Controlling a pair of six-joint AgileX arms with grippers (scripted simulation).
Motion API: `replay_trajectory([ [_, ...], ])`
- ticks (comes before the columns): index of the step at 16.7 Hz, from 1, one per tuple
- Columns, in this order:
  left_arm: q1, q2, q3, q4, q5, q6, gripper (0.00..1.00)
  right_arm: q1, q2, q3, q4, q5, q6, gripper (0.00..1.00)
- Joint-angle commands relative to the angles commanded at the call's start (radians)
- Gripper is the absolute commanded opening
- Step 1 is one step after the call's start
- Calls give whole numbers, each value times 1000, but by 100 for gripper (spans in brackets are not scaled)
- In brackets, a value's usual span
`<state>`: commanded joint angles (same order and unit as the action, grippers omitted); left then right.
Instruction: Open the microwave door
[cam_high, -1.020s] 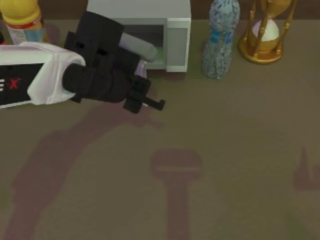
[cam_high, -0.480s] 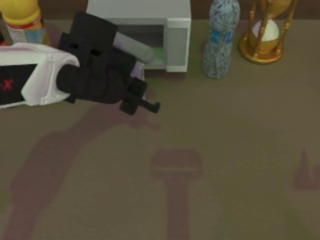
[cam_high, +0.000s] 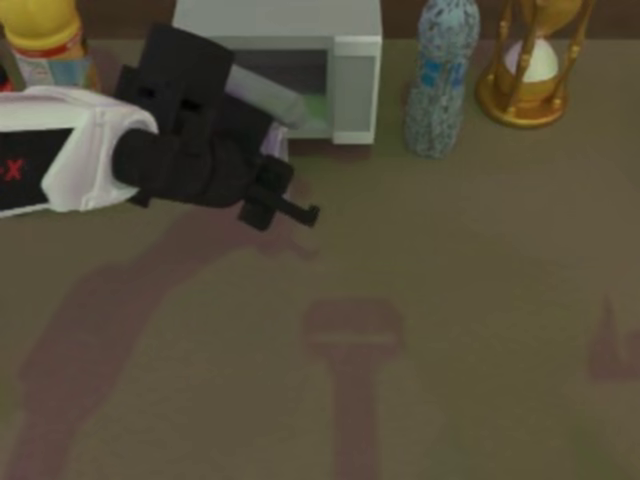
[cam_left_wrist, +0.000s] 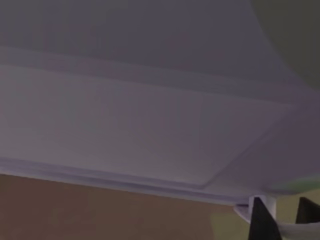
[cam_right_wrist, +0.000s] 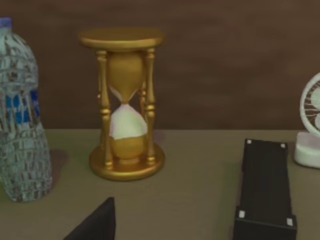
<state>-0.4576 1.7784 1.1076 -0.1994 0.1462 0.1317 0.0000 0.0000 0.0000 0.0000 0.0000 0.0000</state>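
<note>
Standing at the back edge of the surface (cam_high: 450, 300), the microwave (cam_high: 300, 25) shows its door (cam_high: 268, 95) swung outward, exposing the greenish interior floor (cam_high: 316, 108). Left claw (cam_high: 285, 205) sits just in front of the microwave door; whether its fingers (cam_left_wrist: 262, 220) pinch the white handle (cam_left_wrist: 265, 205) cannot be told. Beside the microwave's control panel stands a water bottle (cam_high: 442, 75), then a golden hourglass (cam_high: 530, 65). Behind the left arm sits a yellow-capped bottle (cam_high: 45, 40). Right claw is open and empty.
</note>
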Motion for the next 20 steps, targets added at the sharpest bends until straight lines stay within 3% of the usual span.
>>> replay_trajectory([
  [11,0,0,0,0,0,0,0,0,0,0,0,0,0,100],
  [20,37,-24,-28,-15,73,87,0,0,0,0,0,0,0,100],
])
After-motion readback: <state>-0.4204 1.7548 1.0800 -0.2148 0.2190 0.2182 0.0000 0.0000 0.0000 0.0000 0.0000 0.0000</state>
